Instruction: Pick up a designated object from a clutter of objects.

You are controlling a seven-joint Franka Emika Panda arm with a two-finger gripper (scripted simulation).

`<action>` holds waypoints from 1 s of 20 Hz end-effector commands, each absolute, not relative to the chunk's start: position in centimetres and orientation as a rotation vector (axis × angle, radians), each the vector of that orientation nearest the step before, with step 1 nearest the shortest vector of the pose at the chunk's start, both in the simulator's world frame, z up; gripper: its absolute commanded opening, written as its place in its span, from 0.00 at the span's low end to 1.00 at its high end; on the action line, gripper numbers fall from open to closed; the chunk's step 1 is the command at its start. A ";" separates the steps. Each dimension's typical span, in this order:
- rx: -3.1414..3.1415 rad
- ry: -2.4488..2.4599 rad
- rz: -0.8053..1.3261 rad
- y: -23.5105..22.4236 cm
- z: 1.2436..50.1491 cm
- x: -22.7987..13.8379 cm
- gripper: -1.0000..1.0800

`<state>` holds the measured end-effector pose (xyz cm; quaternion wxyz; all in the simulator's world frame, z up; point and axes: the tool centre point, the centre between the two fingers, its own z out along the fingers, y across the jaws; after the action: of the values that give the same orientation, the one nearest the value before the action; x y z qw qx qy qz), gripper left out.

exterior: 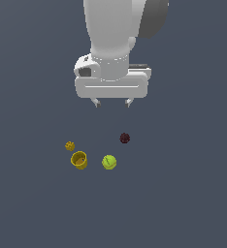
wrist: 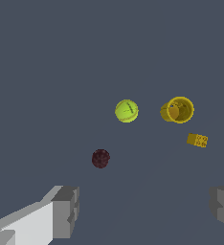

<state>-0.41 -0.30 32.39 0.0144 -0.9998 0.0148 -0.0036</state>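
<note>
Overhead, the hand [exterior: 112, 102] hangs open and empty, well above the tabletop [exterior: 193, 193]; the yellow-green ball [exterior: 109, 162] lies beside the yellow cup [exterior: 79, 160]; approach stage, so next comes moving left, still high, toward the yellow things.

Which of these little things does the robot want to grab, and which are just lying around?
For the job:
- yellow cup or mustard-yellow lump, likely the one to pick up
- gripper, open above the pile

Just lying around:
- yellow-green ball
- dark-red bumpy ball
</note>
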 end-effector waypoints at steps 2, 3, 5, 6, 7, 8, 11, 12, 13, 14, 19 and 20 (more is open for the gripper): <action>-3.112 0.048 -0.012 -0.4 32.4 -0.4 0.96; -3.112 0.052 -0.015 -0.5 32.5 -0.4 0.96; -3.112 0.071 -0.026 -1.2 32.7 -0.2 0.96; -3.112 0.085 -0.035 -1.7 32.9 -0.1 0.96; -3.112 0.102 -0.044 -2.3 33.1 0.0 0.96; -3.112 0.119 -0.054 -2.8 33.3 0.1 0.96; -3.110 0.151 -0.069 -3.8 33.8 0.2 0.96; -3.110 0.155 -0.071 -3.9 33.8 0.1 0.96; -3.110 0.155 -0.071 -3.8 33.8 0.1 0.96; -3.110 0.151 -0.069 -3.7 33.8 0.1 0.96; -3.115 0.109 -0.066 -3.7 33.0 0.6 0.96; -3.117 0.094 -0.065 -3.7 32.7 0.8 0.96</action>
<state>0.57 -3.68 33.08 0.0119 -0.9991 0.0359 -0.0216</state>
